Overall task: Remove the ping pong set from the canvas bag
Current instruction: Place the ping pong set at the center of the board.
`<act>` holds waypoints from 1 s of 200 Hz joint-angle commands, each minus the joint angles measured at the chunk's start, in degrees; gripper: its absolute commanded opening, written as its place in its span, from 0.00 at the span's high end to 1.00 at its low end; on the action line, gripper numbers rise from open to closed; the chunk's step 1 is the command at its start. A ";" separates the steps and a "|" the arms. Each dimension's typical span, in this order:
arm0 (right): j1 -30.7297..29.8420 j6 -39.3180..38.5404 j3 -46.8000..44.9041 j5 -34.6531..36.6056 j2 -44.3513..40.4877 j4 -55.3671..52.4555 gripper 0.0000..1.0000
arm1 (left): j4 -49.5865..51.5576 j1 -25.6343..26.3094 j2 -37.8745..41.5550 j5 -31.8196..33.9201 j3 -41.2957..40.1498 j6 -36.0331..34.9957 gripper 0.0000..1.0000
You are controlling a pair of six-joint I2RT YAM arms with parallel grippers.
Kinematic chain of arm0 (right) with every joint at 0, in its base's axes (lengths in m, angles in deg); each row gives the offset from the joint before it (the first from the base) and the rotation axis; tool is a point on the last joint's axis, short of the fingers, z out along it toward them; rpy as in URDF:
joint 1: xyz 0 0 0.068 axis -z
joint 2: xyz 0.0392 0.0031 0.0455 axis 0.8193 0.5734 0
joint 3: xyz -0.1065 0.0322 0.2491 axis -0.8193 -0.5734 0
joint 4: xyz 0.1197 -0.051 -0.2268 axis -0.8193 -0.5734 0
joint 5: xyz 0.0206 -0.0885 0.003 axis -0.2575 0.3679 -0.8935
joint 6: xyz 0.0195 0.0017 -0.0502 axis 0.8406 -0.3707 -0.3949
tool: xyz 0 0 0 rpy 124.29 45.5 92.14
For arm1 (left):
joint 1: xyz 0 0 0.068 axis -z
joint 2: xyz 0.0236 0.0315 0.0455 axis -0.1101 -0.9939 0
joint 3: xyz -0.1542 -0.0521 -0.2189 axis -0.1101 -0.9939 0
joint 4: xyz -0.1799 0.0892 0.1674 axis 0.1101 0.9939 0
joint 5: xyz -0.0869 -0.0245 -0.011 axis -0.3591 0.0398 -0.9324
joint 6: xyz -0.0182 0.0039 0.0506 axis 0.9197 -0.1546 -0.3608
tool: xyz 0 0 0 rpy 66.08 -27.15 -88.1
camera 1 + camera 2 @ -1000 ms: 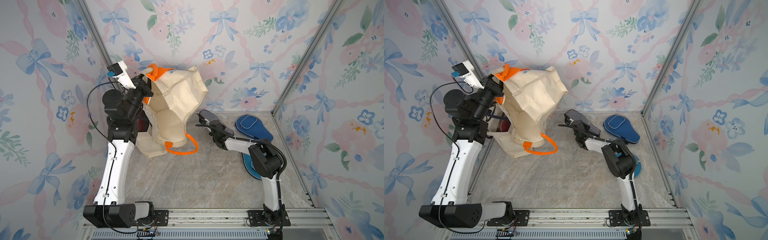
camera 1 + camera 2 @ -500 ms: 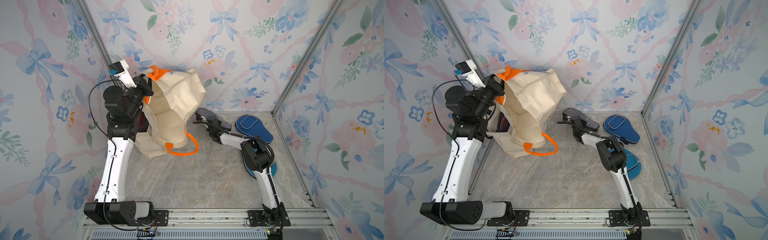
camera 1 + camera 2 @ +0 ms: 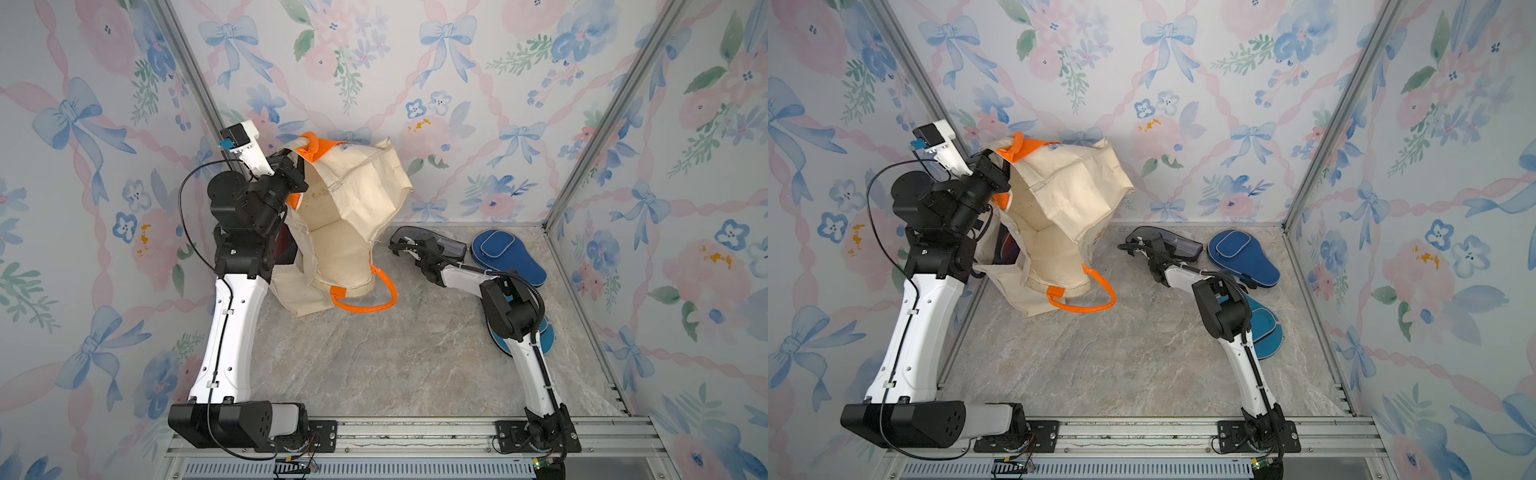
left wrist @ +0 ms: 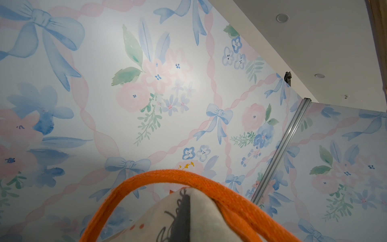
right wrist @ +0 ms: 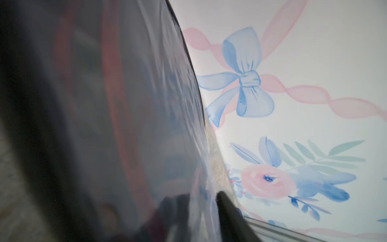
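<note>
Left tool (image 3: pixel 301 167) clamped on raised canvas bag (image 3: pixel 353 199) at its orange handle (image 3: pixel 313 148). Right tool (image 3: pixel 409 246) at see-through paddle case (image 3: pixel 446 246) lying on worktop (image 3: pixel 374 353), outside bag; its jaws are about half open. Blue case (image 3: pixel 513 259) just beside; blue paddle (image 3: pixel 1268 332) case under right arm. Bag print illegible.

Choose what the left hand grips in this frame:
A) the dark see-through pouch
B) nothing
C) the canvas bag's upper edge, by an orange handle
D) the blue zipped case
C: in both top views the left hand is shut on the raised canvas bag just below its orange handle, while the blue case and the dark pouch lie on the table.
</note>
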State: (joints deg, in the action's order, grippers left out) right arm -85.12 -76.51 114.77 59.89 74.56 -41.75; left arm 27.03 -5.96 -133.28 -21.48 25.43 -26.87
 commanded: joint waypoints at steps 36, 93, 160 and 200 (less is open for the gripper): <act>1.84 10.02 -7.27 -7.07 -7.07 -2.19 0.06 | -2.58 1.38 -1.30 0.37 1.21 -0.46 1.00; 2.61 22.99 -15.67 -20.61 -18.29 -6.93 0.00 | -1.17 3.28 -3.36 2.38 0.02 -3.66 1.00; 3.65 42.49 -17.76 -27.50 -26.43 -15.01 0.01 | 0.52 6.71 -7.59 6.10 0.46 -6.93 1.00; 8.31 61.20 -24.63 -31.06 -32.63 -11.71 0.03 | 0.82 8.01 -10.06 8.05 1.20 -7.61 1.00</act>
State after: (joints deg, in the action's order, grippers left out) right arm -80.20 -31.33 93.76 32.27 45.40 -53.46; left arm 30.97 1.40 -142.83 -15.58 25.02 -33.45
